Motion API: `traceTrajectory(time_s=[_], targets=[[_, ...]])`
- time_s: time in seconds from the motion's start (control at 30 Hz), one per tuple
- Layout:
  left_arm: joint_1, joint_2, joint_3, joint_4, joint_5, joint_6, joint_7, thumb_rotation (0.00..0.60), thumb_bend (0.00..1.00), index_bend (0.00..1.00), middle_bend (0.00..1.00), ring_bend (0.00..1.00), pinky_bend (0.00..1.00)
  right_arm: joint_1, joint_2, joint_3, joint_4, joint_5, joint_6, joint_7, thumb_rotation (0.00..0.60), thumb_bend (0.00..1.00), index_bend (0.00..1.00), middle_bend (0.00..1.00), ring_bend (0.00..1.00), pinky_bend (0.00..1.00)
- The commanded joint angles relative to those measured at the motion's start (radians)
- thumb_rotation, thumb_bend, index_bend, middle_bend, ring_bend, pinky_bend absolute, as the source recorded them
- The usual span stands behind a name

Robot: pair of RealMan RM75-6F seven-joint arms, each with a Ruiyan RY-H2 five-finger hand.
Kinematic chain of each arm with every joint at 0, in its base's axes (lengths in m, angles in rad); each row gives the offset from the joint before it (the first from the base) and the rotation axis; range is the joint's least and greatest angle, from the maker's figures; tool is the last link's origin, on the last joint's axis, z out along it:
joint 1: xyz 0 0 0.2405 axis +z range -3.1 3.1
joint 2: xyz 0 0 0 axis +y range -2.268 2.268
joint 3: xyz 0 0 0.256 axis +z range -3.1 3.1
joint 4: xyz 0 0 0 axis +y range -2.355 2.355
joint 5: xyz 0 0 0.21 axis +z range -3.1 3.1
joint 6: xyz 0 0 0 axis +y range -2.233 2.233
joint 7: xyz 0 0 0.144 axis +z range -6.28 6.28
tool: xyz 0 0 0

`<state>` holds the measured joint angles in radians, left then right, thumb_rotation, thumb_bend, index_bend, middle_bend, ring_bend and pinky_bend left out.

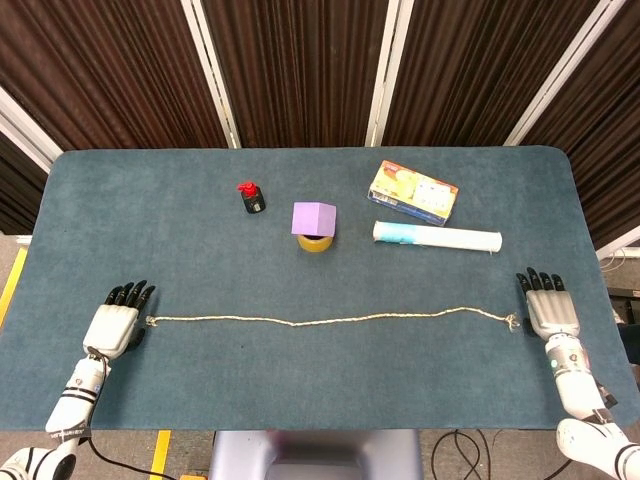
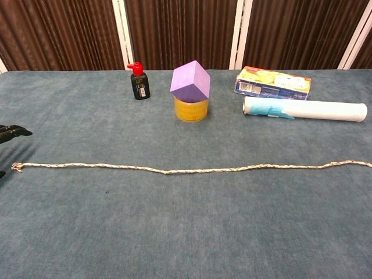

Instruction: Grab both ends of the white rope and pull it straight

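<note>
The white rope (image 1: 330, 321) lies on the blue-grey table (image 1: 300, 390) in a nearly straight, slightly wavy line from left to right; the head view shows the rope (image 2: 186, 170) with both ends lying free. My left hand (image 1: 117, 322) sits just left of the rope's left end, fingers stretched out and apart, holding nothing. Only its dark fingertips (image 2: 9, 132) show in the chest view, above the rope end. My right hand (image 1: 550, 308) rests just right of the knotted right end, fingers extended, empty.
Behind the rope stand a black bottle with a red cap (image 1: 251, 197), a purple cube (image 1: 314, 216) on a yellow tape roll (image 1: 316, 243), a colourful box (image 1: 413, 191) and a white tube (image 1: 437, 237). The table's front edge is close to both hands.
</note>
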<state>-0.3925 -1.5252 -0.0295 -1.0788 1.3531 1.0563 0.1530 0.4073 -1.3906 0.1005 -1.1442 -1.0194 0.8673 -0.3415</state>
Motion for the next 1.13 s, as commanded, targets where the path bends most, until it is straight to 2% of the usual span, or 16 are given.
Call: traceTrajectory(time_s=[0.03, 0.13, 0.27, 0.4, 0.5, 0.63, 0.73, 0.77, 0.87, 1.13], targets=[[0.004, 0.027, 0.002, -0.038, -0.03, -0.032, 0.025, 0.6, 0.41, 0.0, 0.0, 0.0, 0.11, -0.001, 0.017, -0.002, -0.019, 0.009, 0.003, -0.017, 0.6, 0.4, 0.0, 0.0, 0.0, 0.0], [0.007, 0.05, 0.002, -0.073, -0.044, -0.043, 0.034, 0.6, 0.39, 0.0, 0.0, 0.0, 0.11, -0.004, 0.032, -0.008, -0.037, 0.017, 0.004, -0.032, 0.6, 0.35, 0.0, 0.0, 0.0, 0.0], [0.025, 0.083, -0.005, -0.111, -0.027, 0.012, 0.004, 0.6, 0.38, 0.0, 0.0, 0.0, 0.11, -0.019, 0.058, -0.006, -0.079, 0.008, 0.049, -0.029, 0.6, 0.27, 0.0, 0.0, 0.0, 0.0], [0.061, 0.152, -0.007, -0.181, 0.011, 0.099, -0.08, 0.6, 0.37, 0.0, 0.0, 0.0, 0.11, -0.075, 0.12, -0.001, -0.203, -0.049, 0.186, 0.016, 0.6, 0.24, 0.0, 0.0, 0.0, 0.0], [0.1, 0.224, 0.014, -0.258, 0.103, 0.209, -0.201, 0.6, 0.37, 0.0, 0.0, 0.0, 0.11, -0.161, 0.179, -0.031, -0.337, -0.149, 0.364, 0.044, 0.6, 0.24, 0.0, 0.0, 0.0, 0.0], [0.183, 0.279, 0.057, -0.303, 0.215, 0.398, -0.228, 0.6, 0.37, 0.0, 0.0, 0.0, 0.1, -0.27, 0.223, -0.085, -0.458, -0.266, 0.561, 0.055, 0.6, 0.24, 0.0, 0.0, 0.0, 0.0], [0.275, 0.285, 0.101, -0.3, 0.273, 0.545, -0.246, 0.6, 0.37, 0.0, 0.0, 0.0, 0.08, -0.32, 0.252, -0.141, -0.513, -0.355, 0.634, 0.015, 0.6, 0.24, 0.0, 0.0, 0.0, 0.0], [0.298, 0.282, 0.111, -0.297, 0.273, 0.566, -0.242, 0.6, 0.37, 0.0, 0.0, 0.0, 0.08, -0.333, 0.253, -0.155, -0.521, -0.368, 0.646, 0.0, 0.6, 0.24, 0.0, 0.0, 0.0, 0.0], [0.326, 0.298, 0.136, -0.313, 0.296, 0.582, -0.165, 0.6, 0.39, 0.0, 0.0, 0.0, 0.07, -0.347, 0.262, -0.186, -0.547, -0.401, 0.639, -0.037, 0.6, 0.24, 0.0, 0.0, 0.0, 0.0], [0.334, 0.314, 0.109, -0.33, 0.254, 0.554, -0.168, 0.6, 0.39, 0.0, 0.0, 0.0, 0.07, -0.364, 0.28, -0.151, -0.561, -0.388, 0.656, -0.017, 0.6, 0.24, 0.0, 0.0, 0.0, 0.0]])
